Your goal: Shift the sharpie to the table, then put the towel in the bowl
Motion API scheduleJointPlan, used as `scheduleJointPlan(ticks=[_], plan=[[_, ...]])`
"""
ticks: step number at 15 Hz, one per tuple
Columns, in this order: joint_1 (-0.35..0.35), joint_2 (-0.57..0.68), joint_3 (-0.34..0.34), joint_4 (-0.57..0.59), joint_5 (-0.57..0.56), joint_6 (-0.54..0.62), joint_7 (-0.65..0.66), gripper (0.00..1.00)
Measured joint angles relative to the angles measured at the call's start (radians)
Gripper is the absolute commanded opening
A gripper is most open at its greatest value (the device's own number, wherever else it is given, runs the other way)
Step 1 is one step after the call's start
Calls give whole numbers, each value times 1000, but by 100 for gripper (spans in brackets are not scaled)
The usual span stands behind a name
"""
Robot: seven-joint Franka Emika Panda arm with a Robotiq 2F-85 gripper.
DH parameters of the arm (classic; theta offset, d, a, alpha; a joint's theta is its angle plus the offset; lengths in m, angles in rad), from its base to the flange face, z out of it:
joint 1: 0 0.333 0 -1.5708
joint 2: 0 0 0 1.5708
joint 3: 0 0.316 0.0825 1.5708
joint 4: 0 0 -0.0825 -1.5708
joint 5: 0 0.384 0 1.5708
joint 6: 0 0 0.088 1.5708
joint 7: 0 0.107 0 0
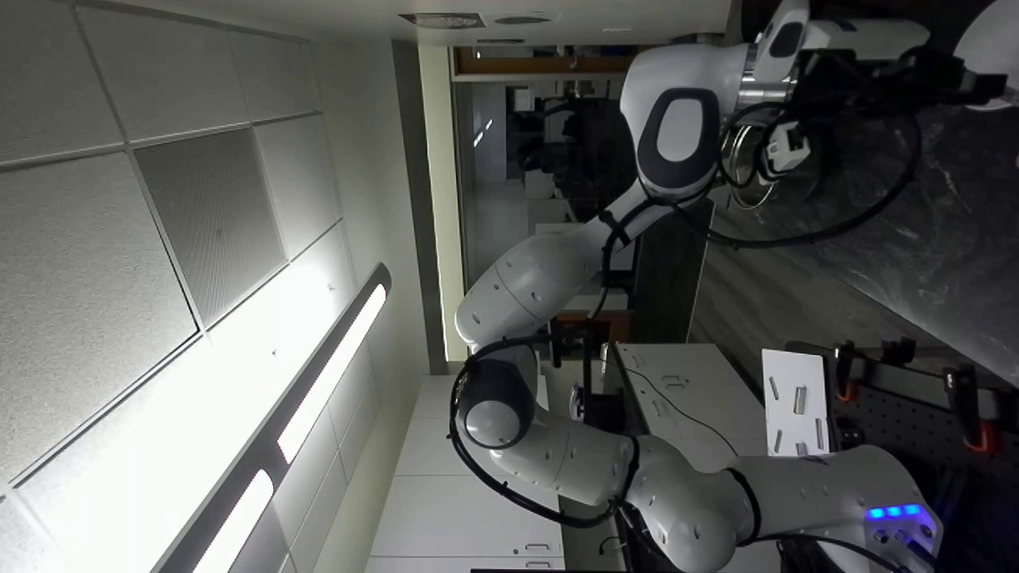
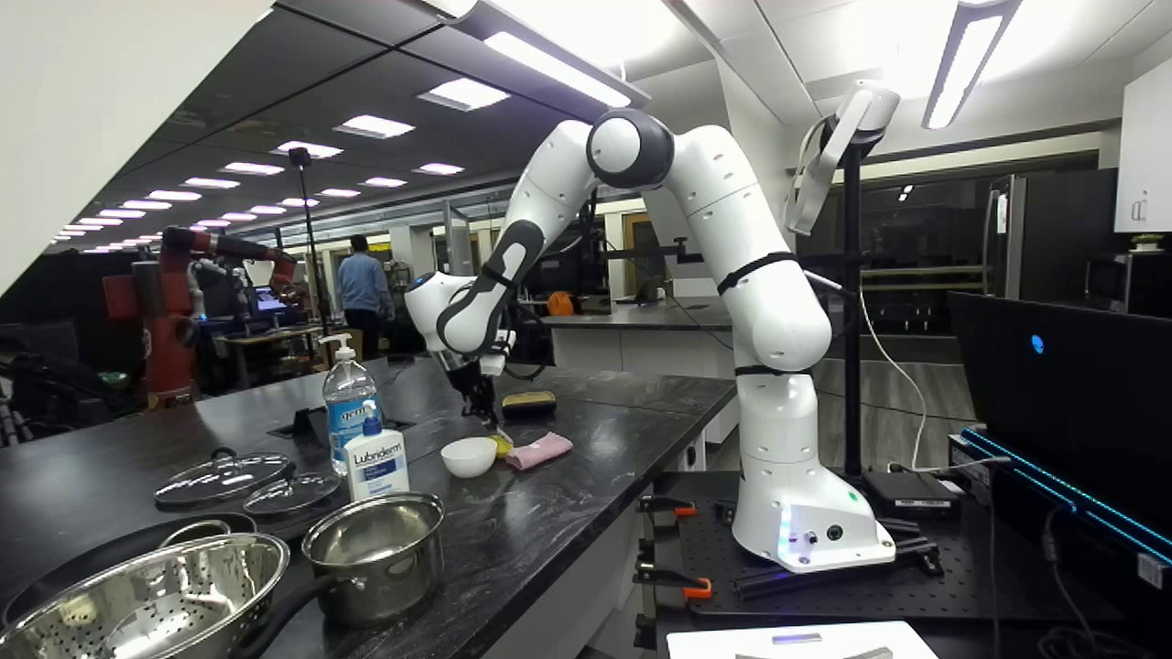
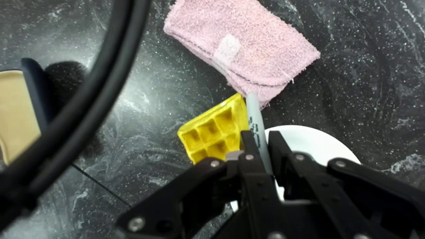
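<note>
The sharpie (image 3: 255, 116) is a light grey marker with small dark print. My gripper (image 3: 260, 133) is shut on it, and its far end points toward the pink towel. In an exterior view the gripper (image 2: 490, 423) is low over the dark table (image 2: 549, 513), just behind the bowl; the sharpie (image 2: 504, 437) shows small there. Whether the sharpie touches anything below cannot be told. The white bowl (image 3: 312, 142) is partly hidden under the right finger; it also stands in an exterior view (image 2: 469, 458). The folded pink towel (image 3: 239, 46) lies on the table, also seen in an exterior view (image 2: 538, 450).
A yellow waffle-like piece (image 3: 212, 129) lies between bowl and towel. A beige and dark-blue item (image 2: 528, 404) lies behind. Pump bottles (image 2: 377, 462), pot lids (image 2: 224, 478), a steel saucepan (image 2: 375, 558) and a colander (image 2: 156, 595) stand on the bowl's other side.
</note>
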Motion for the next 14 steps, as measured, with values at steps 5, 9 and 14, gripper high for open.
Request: scheduleJointPlan(ticks=[5,9,14], plan=[[-3,-89,2,6,3,-49,-18,4],[-43,-146,-9,24,32,-94,-3,4],[-123,-186,-54,39,55,-143,71,4]])
